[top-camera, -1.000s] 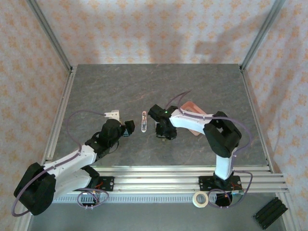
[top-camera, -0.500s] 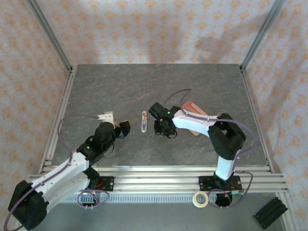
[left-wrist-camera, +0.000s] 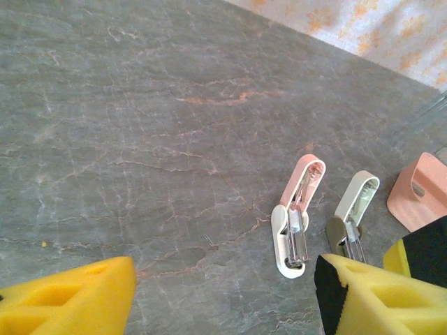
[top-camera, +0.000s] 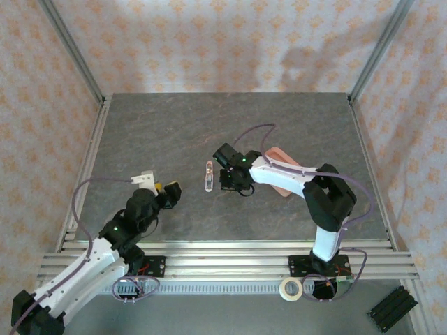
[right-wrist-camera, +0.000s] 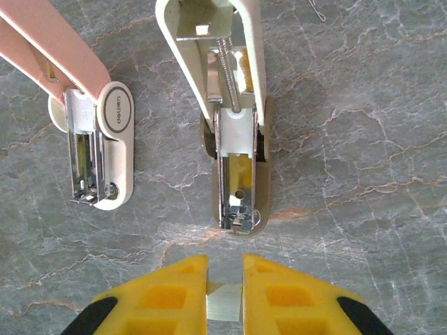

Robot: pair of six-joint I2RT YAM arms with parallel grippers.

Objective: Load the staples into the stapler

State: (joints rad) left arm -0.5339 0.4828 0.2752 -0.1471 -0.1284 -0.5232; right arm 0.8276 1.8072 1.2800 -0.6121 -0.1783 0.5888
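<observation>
Two small staplers lie hinged open side by side on the grey table. A cream stapler (right-wrist-camera: 234, 139) shows its empty metal channel, and a pink-and-white stapler (right-wrist-camera: 94, 150) lies to its left. My right gripper (right-wrist-camera: 225, 269) sits just short of the cream stapler's channel end, shut on a short grey strip of staples (right-wrist-camera: 225, 303) pinched between its yellow fingers. From above, the right gripper (top-camera: 232, 183) hovers beside the pink stapler (top-camera: 208, 176). My left gripper (left-wrist-camera: 223, 293) stands open and empty, back from both staplers (left-wrist-camera: 297, 216), at the near left (top-camera: 170, 190).
A pink block (top-camera: 279, 167) lies behind the right arm and also sits at the right edge (left-wrist-camera: 419, 195) of the left wrist view. One loose bent staple (left-wrist-camera: 208, 241) lies on the table. A tape roll (top-camera: 290, 288) and a black part (top-camera: 392, 307) sit off the table's near edge.
The left arm has drawn back toward the near left, away from the staplers. The right gripper has shifted slightly up and left, keeping hold of the staple strip.
</observation>
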